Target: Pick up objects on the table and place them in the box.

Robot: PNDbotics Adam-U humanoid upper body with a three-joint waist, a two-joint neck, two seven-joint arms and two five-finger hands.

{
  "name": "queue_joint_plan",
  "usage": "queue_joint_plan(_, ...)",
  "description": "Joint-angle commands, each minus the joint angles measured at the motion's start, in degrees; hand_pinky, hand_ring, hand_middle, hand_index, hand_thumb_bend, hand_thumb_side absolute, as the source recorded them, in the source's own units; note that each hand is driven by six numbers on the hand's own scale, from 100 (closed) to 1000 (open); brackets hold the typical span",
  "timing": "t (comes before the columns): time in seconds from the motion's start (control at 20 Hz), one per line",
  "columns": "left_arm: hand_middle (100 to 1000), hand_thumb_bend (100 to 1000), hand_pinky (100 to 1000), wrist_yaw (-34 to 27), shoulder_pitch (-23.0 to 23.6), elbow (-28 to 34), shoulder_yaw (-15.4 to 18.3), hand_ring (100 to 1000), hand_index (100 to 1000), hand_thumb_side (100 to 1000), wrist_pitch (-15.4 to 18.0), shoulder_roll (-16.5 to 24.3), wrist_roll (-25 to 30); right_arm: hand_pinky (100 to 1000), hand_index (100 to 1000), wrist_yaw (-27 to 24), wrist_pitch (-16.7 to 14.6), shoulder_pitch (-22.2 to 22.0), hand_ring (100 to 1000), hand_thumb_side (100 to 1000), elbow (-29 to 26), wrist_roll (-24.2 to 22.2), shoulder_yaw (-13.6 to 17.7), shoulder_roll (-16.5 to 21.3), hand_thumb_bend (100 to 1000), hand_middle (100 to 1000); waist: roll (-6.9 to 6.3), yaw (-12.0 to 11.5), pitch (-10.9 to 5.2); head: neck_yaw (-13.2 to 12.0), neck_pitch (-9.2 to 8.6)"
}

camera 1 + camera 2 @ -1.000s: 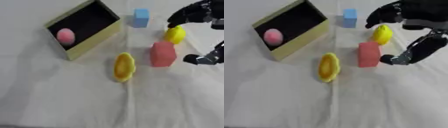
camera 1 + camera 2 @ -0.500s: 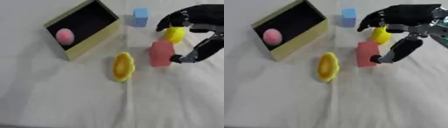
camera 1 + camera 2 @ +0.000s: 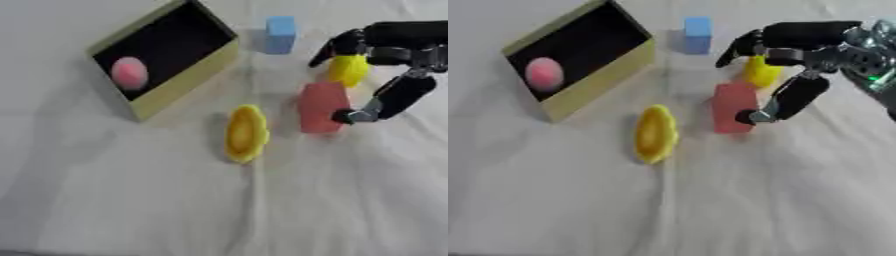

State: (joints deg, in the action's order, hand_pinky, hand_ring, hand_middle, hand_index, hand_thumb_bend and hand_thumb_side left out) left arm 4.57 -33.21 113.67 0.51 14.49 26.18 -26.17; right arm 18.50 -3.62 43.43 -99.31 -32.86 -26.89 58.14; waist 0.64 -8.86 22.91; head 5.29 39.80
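- Covering the tabletop (image 3: 131, 200), a wrinkled white cloth carries a yellow box (image 3: 179, 82) holding a pink ball (image 3: 129, 73).
- Right hand (image 3: 798, 50) hovers, fingers spread, over yellow piece (image 3: 348, 70) and red block (image 3: 320, 107).

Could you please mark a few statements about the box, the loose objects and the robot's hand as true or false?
1. A pink ball lies inside the box. True.
2. The blue block is in the box. False: it stands on the table beyond the box.
3. The right hand is over the small yellow object and the red block. True.
4. The yellow oval object is held by a hand. False: it lies alone on the cloth.
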Motion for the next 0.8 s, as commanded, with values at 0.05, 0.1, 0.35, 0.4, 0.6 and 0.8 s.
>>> queue_joint_plan(0.05, 640, 542, 690, -0.2, -0.3, 0.9, 0.0, 765, 806, 527, -0.1, 0.6, 0.2, 910, 909, 0.4, 0.5, 1.1, 920, 416, 1.2, -0.9, 0.2, 0.1, 424, 835, 0.06, 0.0, -1.19, 0.3, 0.05)
queue_joint_plan(0.1, 640, 542, 690, -0.2, -0.2, 0.9, 0.0, 765, 806, 527, -0.2, 0.5, 0.2, 909, 909, 0.6, 0.5, 1.2, 919, 414, 1.6, -1.2, 0.1, -0.2, 426, 834, 0.08, 0.0, -1.17, 0.3, 0.02)
queue_joint_plan(0.35, 639, 540, 689, -0.3, -0.2, 0.9, 0.0, 765, 806, 529, -0.2, 0.3, 0.3, 908, 910, 2.5, 0.0, 1.4, 921, 408, 3.6, -2.6, -0.8, -1.8, 439, 838, 0.14, -0.3, -0.95, 0.3, -0.22)
queue_joint_plan(0.4, 639, 540, 689, -0.3, -0.2, 0.9, -0.1, 765, 805, 529, -0.2, 0.3, 0.3, 908, 911, 3.0, -0.2, 1.4, 922, 405, 4.1, -2.9, -0.9, -2.1, 442, 839, 0.15, -0.3, -0.9, 0.3, -0.28)
queue_joint_plan(0.6, 639, 540, 688, -0.4, -0.2, 0.9, -0.1, 766, 805, 530, -0.3, 0.1, 0.4, 906, 913, 5.2, -0.7, 1.3, 924, 396, 6.0, -3.3, -1.3, -3.3, 449, 842, 0.14, -0.4, -0.69, 0.3, -0.52)
queue_joint_plan(0.8, 638, 539, 688, -0.5, -0.2, 0.9, -0.2, 766, 804, 532, -0.3, 0.0, 0.5, 904, 914, 7.7, -1.1, 1.4, 923, 391, 8.1, -2.6, -1.4, -4.7, 452, 841, 0.03, -0.6, -0.52, 0.3, -0.76)
